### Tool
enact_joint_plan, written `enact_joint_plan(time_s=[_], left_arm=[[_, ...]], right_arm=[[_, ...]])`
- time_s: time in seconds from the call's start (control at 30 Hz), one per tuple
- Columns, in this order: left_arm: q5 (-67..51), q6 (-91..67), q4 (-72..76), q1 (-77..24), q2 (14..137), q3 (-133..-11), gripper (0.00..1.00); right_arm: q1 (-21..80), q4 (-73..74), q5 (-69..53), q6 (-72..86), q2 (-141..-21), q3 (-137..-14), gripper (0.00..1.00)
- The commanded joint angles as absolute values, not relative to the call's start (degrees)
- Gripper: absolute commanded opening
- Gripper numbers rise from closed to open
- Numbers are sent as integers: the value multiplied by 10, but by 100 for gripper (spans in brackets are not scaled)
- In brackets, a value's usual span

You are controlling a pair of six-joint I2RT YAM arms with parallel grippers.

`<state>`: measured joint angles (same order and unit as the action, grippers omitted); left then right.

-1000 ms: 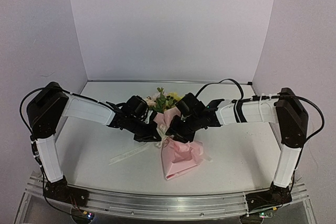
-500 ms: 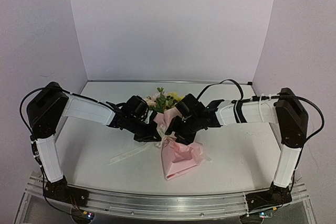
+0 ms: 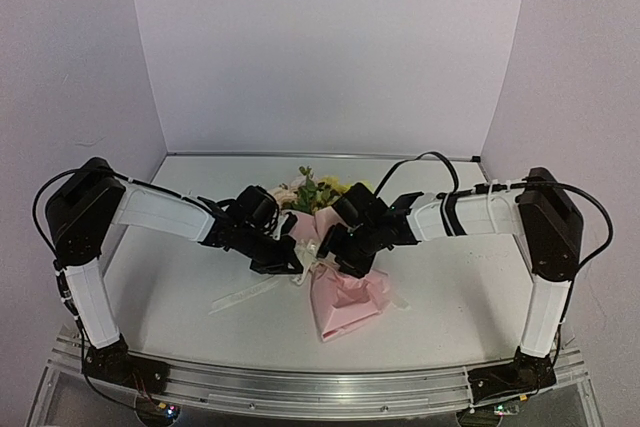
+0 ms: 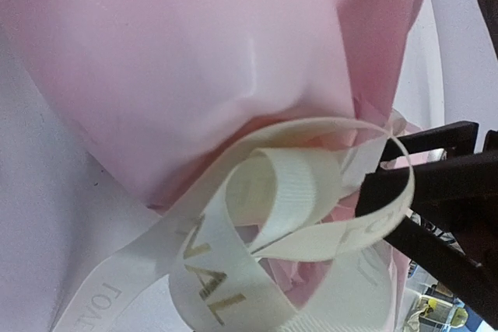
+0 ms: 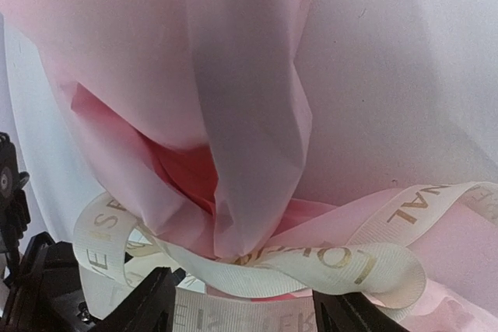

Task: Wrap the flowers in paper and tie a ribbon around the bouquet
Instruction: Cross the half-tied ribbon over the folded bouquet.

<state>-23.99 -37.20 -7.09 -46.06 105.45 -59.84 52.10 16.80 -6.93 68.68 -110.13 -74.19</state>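
Note:
The bouquet lies mid-table, its pink paper (image 3: 347,299) cone pointing toward me and the flowers (image 3: 316,191) sticking out at the far end. The cream lettered ribbon (image 3: 246,292) loops round the pinched waist, with one tail trailing left. My left gripper (image 3: 293,265) is on the waist's left side. Its fingers are hidden in the left wrist view, where the ribbon (image 4: 257,215) runs right up to the camera, so it seems shut on the ribbon. My right gripper (image 3: 335,250) is on the right side. Its fingers (image 5: 148,301) stand apart, with a ribbon (image 5: 311,266) loop lying loose across the gap.
Pale walls close in the back and both sides of the white table (image 3: 470,277). Both forearms converge over the bouquet's middle. The right gripper's dark fingers (image 4: 436,180) show at the right edge of the left wrist view, close to the ribbon loop.
The right gripper's jaws have stayed open about as wide as before. Both grippers have shifted slightly left at the waist. The bouquet stays in place.

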Motion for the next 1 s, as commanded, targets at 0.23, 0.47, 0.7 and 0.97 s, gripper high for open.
enact_joint_plan(time_s=[0.23,0.47,0.7,0.97], left_arm=[[-251,-334,-82,-459,1010,-608,0],[-254,-333,-82,-458,1007,-606,0],[-255,-324,-85,-458,1011,-612,0],[-253,-321,-88,-458,1014,-619,0]], right_arm=[[509,155,-29,712,-1075,-741,57],[507,146,-23,715,-1083,-757,52],[504,146,-30,714,-1091,-772,31],[504,146,-51,709,-1089,-774,16]])
